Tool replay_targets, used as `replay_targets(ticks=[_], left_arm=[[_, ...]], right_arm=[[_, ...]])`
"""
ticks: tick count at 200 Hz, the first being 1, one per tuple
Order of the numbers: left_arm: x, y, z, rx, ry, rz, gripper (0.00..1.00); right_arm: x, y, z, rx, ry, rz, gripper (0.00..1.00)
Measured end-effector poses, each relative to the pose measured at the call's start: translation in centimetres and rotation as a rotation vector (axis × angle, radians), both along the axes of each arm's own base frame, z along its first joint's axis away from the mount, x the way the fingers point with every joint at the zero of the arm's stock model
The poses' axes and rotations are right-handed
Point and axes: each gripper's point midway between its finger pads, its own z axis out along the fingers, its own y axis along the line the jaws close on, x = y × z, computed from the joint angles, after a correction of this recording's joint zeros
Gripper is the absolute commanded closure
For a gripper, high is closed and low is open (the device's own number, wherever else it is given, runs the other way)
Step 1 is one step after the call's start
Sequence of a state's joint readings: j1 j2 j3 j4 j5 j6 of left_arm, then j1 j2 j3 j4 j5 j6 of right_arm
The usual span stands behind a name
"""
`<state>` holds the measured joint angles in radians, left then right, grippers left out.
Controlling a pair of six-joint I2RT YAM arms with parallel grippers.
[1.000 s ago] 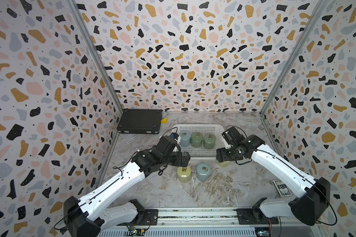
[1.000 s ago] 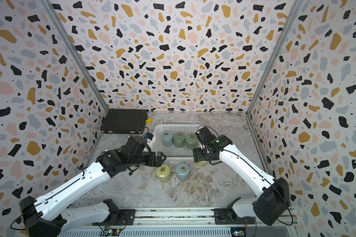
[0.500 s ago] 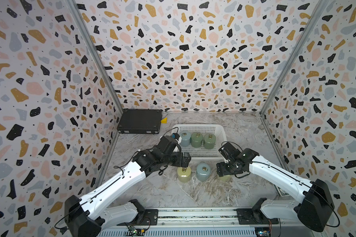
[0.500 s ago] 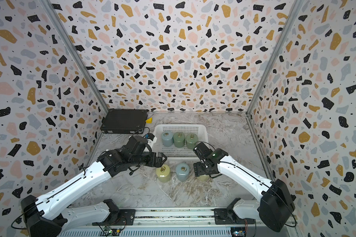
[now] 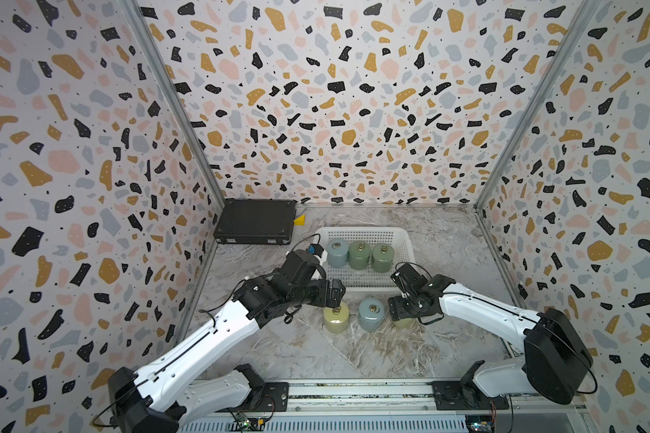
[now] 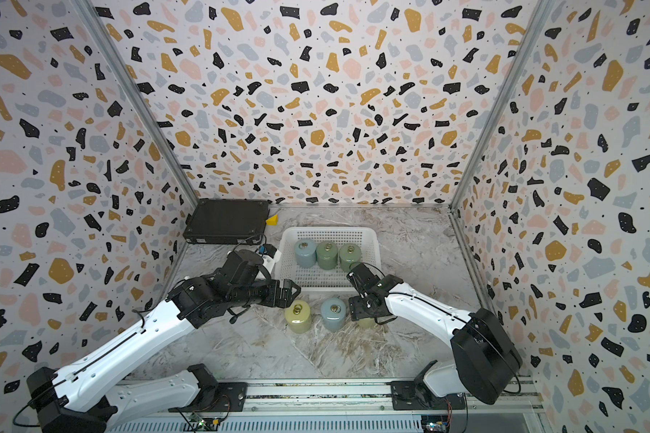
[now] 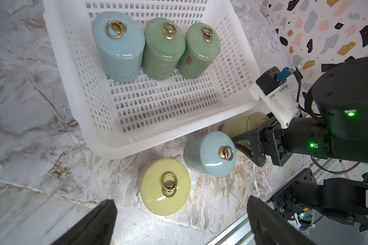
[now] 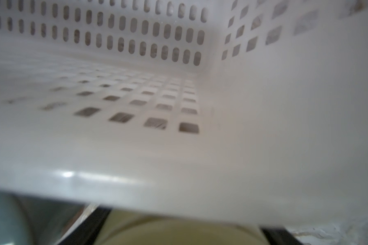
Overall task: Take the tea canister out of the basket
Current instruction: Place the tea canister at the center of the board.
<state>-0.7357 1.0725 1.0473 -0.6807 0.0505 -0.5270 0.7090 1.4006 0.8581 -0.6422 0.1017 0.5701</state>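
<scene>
We think our right gripper (image 5: 399, 311) is closed round the pale tea canister (image 7: 239, 127), & it sits on the desk (image 5: 353, 348) just outside the basket (image 5: 364, 231). Our left gripper (image 6: 289, 294) is spread wide above a yellow-green canister (image 5: 336, 320).

Your item one: pale yellow tea canister (image 7: 239, 128), held between the right gripper's (image 5: 401, 314) fingers, outside the basket (image 5: 361, 234), against its near wall. Item two: basket, white perforated plastic, just beyond that gripper, holding one blue canister (image 7: 118, 45) and two green canisters (image 7: 164, 48), upright
</scene>
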Motion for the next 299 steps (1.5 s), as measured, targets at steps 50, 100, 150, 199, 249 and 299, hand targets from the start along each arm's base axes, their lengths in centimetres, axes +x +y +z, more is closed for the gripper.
replay_targets(ticks=[50,100,150,199,249,299], left_arm=[[0.1,0.1,0.0,0.005,-0.003,0.005,0.00],[0.0,0.2,-0.1,0.008,0.000,0.005,0.00],[0.1,0.1,-0.2,0.011,0.002,0.004,0.00],[0.1,0.1,-0.4,0.020,0.002,-0.002,0.00],[0.4,-0.1,-1.2,0.039,0.019,-0.001,0.00],[2.3,-0.8,-1.1,0.071,0.016,0.019,0.00]], right_arm=[[0.5,0.0,-0.8,-0.014,-0.013,0.001,0.24],[0.5,0.1,-0.9,-0.014,-0.016,0.003,0.18],[0.5,0.2,-0.9,-0.011,-0.016,0.006,0.01],[0.4,0.0,-0.4,-0.018,-0.011,0.007,0.01],[1.2,0.3,4.9,0.043,-0.108,0.005,0.01],[1.2,-0.4,10.0,0.078,-0.209,0.011,0.01]])
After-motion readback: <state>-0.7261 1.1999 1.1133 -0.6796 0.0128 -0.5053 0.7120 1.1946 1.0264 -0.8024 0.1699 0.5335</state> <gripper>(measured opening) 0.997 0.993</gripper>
